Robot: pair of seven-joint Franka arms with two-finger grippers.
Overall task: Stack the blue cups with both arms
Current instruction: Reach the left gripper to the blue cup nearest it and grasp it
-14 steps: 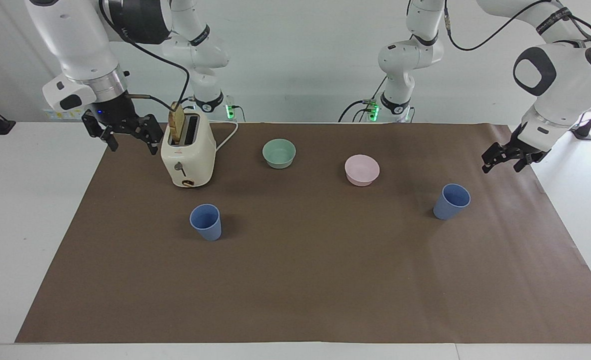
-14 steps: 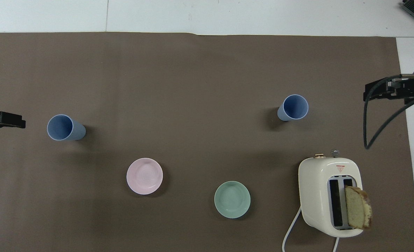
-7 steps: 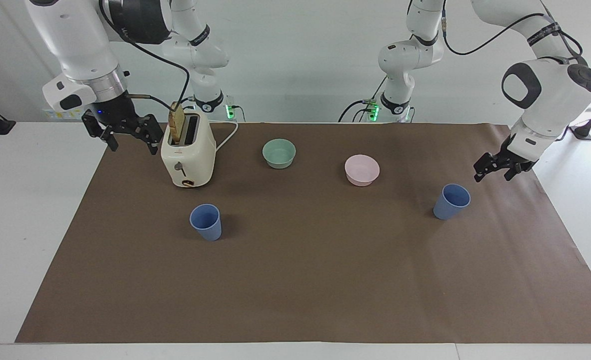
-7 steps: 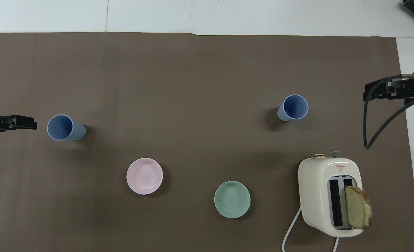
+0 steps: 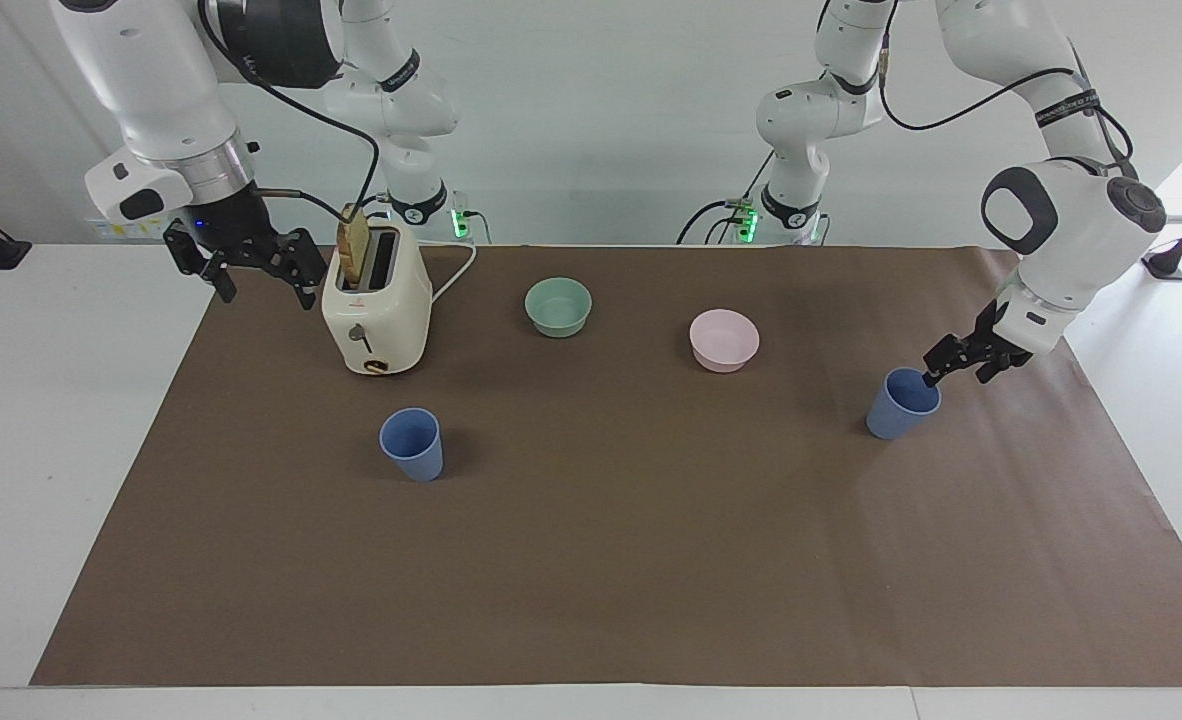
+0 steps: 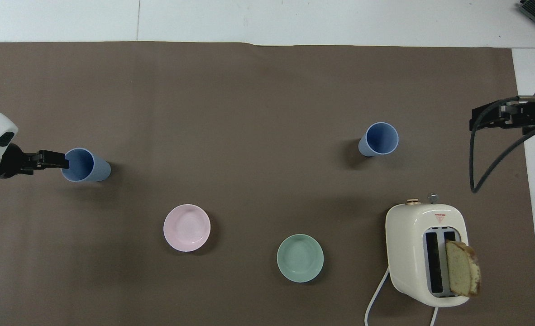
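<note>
Two blue cups stand upright and apart on the brown mat. One cup [image 5: 899, 405] [image 6: 88, 166] is toward the left arm's end of the table. My left gripper [image 5: 954, 372] [image 6: 61, 159] is low beside it, open, with one fingertip at the cup's rim; I cannot tell whether it touches. The second cup [image 5: 413, 447] [image 6: 378, 139] stands farther from the robots than the toaster. My right gripper [image 5: 266, 290] [image 6: 475, 115] hangs open and holds nothing, beside the toaster above the mat's edge, well away from that cup.
A cream toaster [image 5: 376, 300] [image 6: 423, 253] with a bread slice [image 5: 353, 250] in one slot stands toward the right arm's end. A green bowl [image 5: 558, 306] [image 6: 300, 258] and a pink bowl [image 5: 724, 340] [image 6: 187, 227] sit nearer to the robots than the cups.
My left gripper has come down and moved in from the mat's edge to the rim of its blue cup. The right arm and both cups have not moved.
</note>
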